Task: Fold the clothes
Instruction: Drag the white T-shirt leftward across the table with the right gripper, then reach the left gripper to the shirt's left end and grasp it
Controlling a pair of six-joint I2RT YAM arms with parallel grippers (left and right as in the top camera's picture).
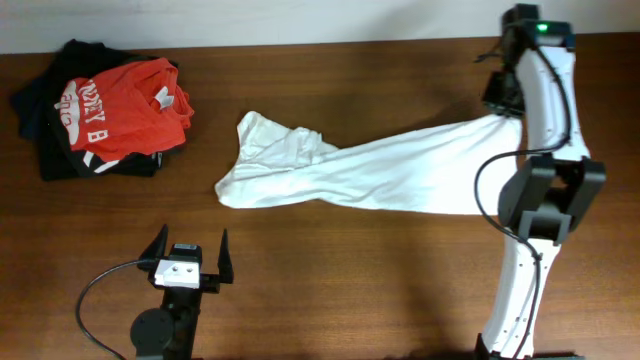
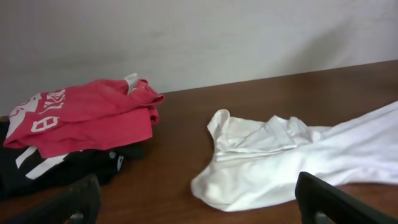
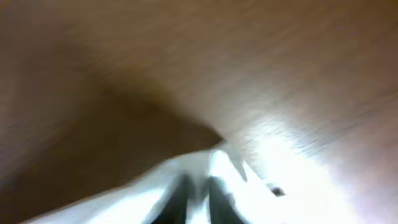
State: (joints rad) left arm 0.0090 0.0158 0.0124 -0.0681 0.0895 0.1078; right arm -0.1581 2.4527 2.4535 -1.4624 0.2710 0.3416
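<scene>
Right hand (image 1: 503, 106) pinches one end of the white garment (image 1: 380, 172), which stretches leftward from it.

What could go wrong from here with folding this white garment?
The right gripper sits at the very end of the white garment; its hold cannot be seen clearly, so thin fabric might slip. The other end is bunched, so a fold now may trap creases. The left gripper stands open, away from the cloth, so nothing pins it against dragging.
</scene>
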